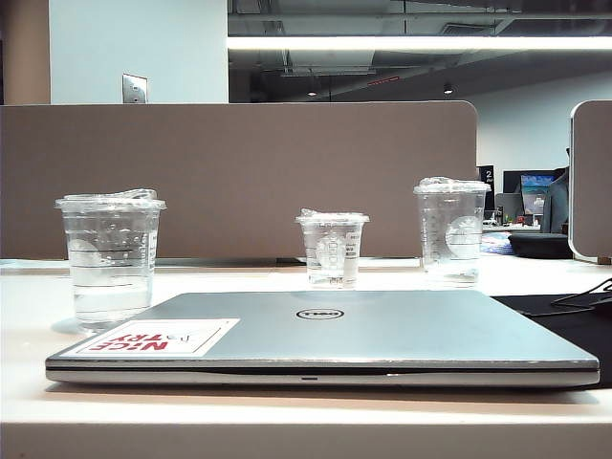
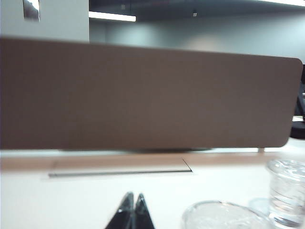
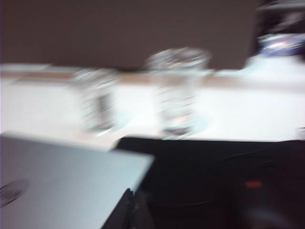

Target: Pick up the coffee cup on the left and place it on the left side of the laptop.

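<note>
- My left end effector [image 2: 134, 210] is closed and empty; the coffee cup [image 2: 224, 217] sits just beside it.
- My right end effector [image 3: 132, 210] is closed too, over the laptop [image 3: 66, 181].
- I'd open the left wide and grip mid-wall gently.

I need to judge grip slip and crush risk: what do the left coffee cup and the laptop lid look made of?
The coffee cup looks like thin clear plastic, glossy: you see through it, with a clear moulded lid over the rim. The laptop lid looks like matte silver-grey metal or painted plastic; its soft, even sheen leaves that open.
</note>
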